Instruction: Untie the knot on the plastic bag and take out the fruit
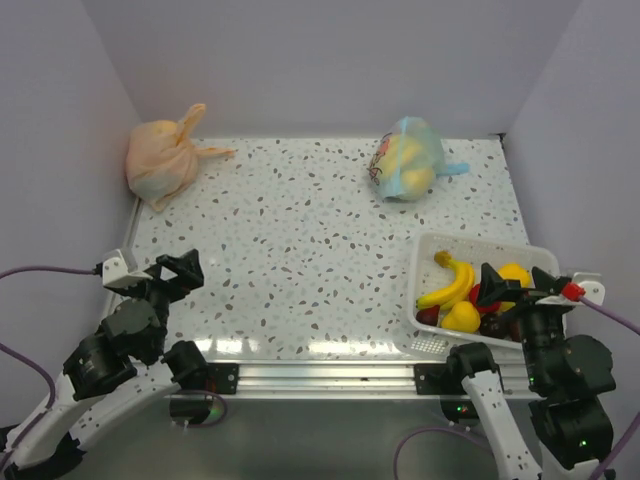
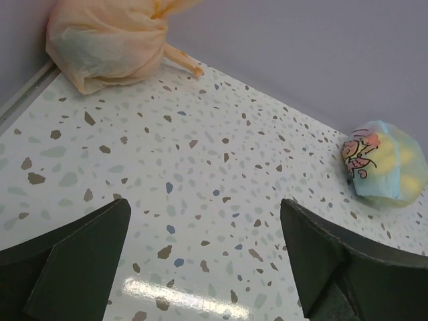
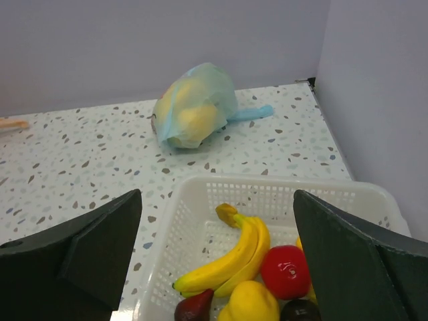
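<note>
Holding left gripper point(image 1: 172, 273) and right gripper point(image 1: 505, 288) jaws spread wide, gripping nothing. Beginning the untying, judging by the knot point(image 3: 250, 114) trailing tied from the light blue plastic bag point(image 1: 408, 160), far right, well apart; calling next for a long reach onto that tail. Showing the tail from the right wrist, hiding it from the left wrist, facing the cartoon print point(image 2: 361, 154) instead

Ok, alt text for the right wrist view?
A tied light blue plastic bag of yellow fruit lies on the speckled table, its knot pointing right. Nearer, a white basket holds bananas and a red fruit, framed by the open right gripper.
</note>
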Available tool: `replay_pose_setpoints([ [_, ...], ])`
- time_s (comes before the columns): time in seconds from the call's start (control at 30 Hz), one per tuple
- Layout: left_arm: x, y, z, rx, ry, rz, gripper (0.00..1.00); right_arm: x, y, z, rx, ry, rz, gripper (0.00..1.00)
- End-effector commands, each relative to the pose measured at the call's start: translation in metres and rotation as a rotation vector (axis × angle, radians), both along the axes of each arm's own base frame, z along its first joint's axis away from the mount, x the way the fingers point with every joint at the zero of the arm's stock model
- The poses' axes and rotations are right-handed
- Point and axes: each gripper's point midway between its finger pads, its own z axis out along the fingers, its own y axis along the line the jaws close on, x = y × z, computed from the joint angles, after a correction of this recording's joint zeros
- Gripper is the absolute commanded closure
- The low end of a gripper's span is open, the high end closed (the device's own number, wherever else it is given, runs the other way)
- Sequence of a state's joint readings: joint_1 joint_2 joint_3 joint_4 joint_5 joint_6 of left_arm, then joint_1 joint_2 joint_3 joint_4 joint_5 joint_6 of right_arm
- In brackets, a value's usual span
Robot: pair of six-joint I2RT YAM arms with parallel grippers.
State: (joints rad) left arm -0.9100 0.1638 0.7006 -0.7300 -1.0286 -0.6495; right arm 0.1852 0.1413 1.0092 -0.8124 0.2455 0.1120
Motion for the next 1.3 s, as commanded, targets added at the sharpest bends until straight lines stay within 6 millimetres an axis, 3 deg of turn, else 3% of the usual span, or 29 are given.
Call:
replay_pose_setpoints([
  [0.0,0.001,0.005,0.011,-0.04,-0.053,0.025,0.0,0.012,0.003,-0.002,0.0,0.042,0.005,0.01],
  [0.13,0.001,0.004,0.011,-0.037,-0.05,0.023,0.0,0.026,0.012,0.003,0.028,0.06,0.03,0.01],
  [0.27,0.002,0.003,0.009,-0.03,-0.042,0.025,0.0,0.051,0.034,0.005,0.053,0.115,0.12,0.01],
  [0.5,0.003,0.0,0.008,-0.006,-0.023,0.02,0.0,0.12,0.066,-0.008,0.141,0.265,0.187,0.01],
  [0.73,0.003,0.0,0.008,-0.01,-0.026,0.017,0.0,0.212,0.072,-0.052,0.246,0.463,0.045,0.01],
  [0.83,0.003,0.001,0.009,-0.009,-0.029,0.017,0.0,0.246,0.071,-0.053,0.283,0.446,-0.015,0.01],
  [0.87,0.003,0.001,0.009,-0.01,-0.03,0.017,0.0,0.265,0.067,-0.073,0.287,0.487,-0.074,0.01],
  [0.93,0.003,0.0,0.009,-0.01,-0.03,0.012,0.0,0.287,0.064,-0.071,0.299,0.475,-0.117,0.01],
  [0.97,0.003,0.0,0.009,-0.007,-0.029,0.013,0.0,0.306,0.067,-0.089,0.303,0.501,-0.131,0.01],
  [1.07,0.003,0.0,0.009,-0.006,-0.029,0.01,0.0,0.339,0.07,-0.1,0.368,0.504,-0.163,0.01],
  [1.1,0.003,0.001,0.009,-0.009,-0.032,0.013,0.0,0.353,0.068,-0.125,0.377,0.547,-0.19,0.01],
  [1.13,0.003,0.0,0.009,-0.01,-0.032,0.012,0.0,0.364,0.069,-0.124,0.413,0.525,-0.203,0.01],
  [1.17,0.003,0.0,0.008,-0.007,-0.03,0.012,0.0,0.371,0.068,-0.131,0.433,0.524,-0.22,0.01],
  [1.2,0.002,0.0,0.009,-0.01,-0.032,0.012,0.0,0.381,0.063,-0.15,0.454,0.542,-0.25,0.01],
  [1.27,0.003,0.0,0.009,-0.011,-0.032,0.01,0.0,0.399,0.06,-0.157,0.54,0.494,-0.261,0.01],
])
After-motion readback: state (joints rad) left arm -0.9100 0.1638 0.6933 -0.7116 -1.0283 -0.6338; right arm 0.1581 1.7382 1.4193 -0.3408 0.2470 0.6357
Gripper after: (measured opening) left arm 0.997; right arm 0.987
